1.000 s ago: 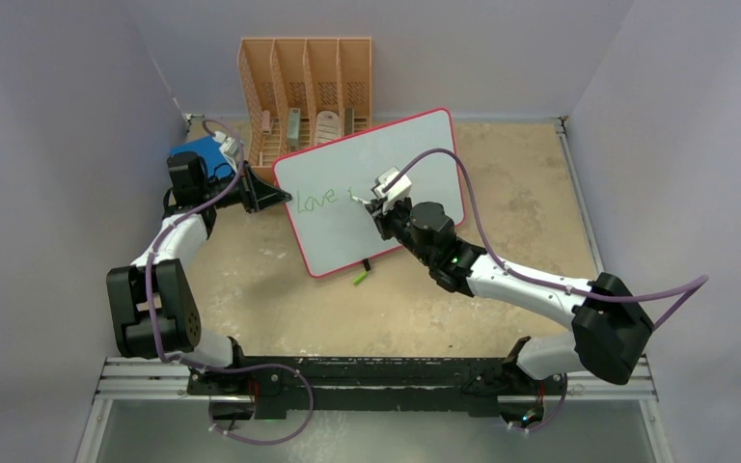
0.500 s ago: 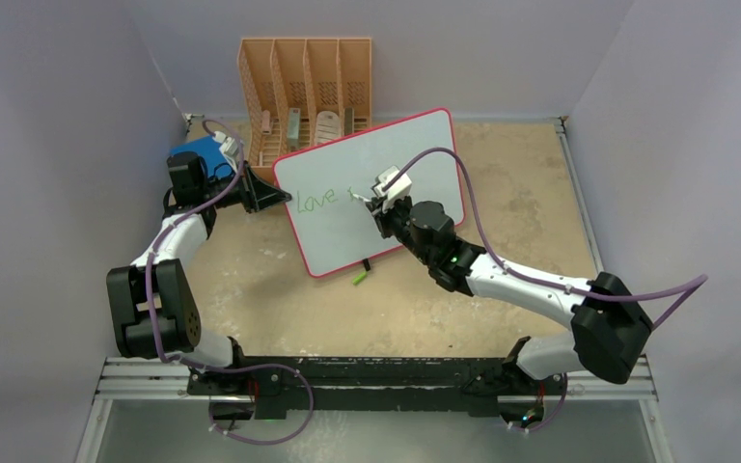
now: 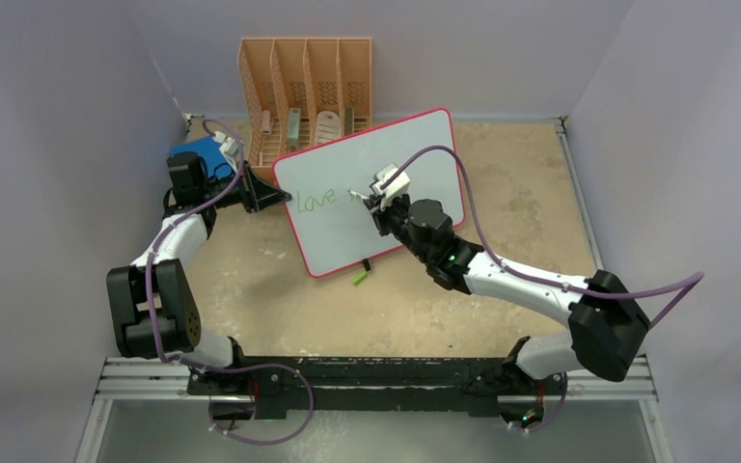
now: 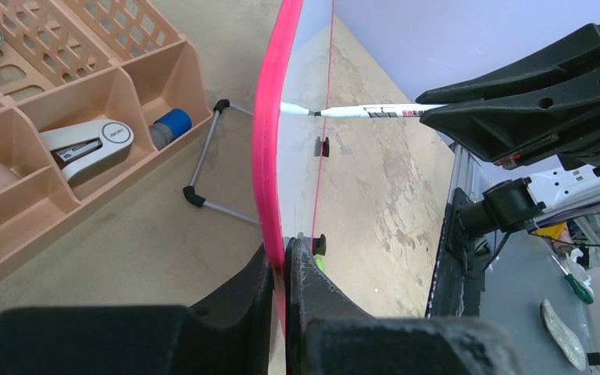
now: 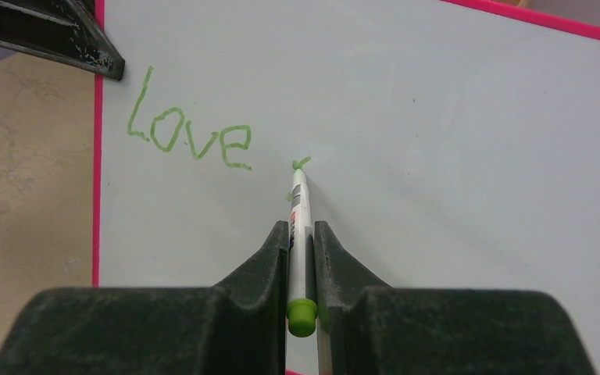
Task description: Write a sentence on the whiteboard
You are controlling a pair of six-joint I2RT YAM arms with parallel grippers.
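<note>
The whiteboard (image 3: pixel 415 159) stands tilted on the table, white with a pink rim (image 4: pixel 269 141). My left gripper (image 3: pixel 275 196) is shut on its left edge, one finger on each face (image 4: pixel 285 262). The sentence (image 5: pixel 189 134) reads "Love" in green, with a small fresh green stroke (image 5: pixel 301 163) to its right. My right gripper (image 5: pixel 301 228) is shut on a white marker (image 5: pixel 300 199) with a green end. The marker's tip touches the board at that stroke. From the left wrist the marker (image 4: pixel 359 112) is seen meeting the board face.
An orange slotted organiser (image 3: pixel 306 92) stands behind the board, with a stapler (image 4: pixel 86 142) in one compartment. A blue book (image 3: pixel 200 154) lies at the far left behind my left arm. A green cap (image 3: pixel 359 278) lies on the table by the board's near edge.
My right gripper has shifted slightly up the board with the marker, lengthening the small green stroke after "Love". The left gripper and the board have not moved.
</note>
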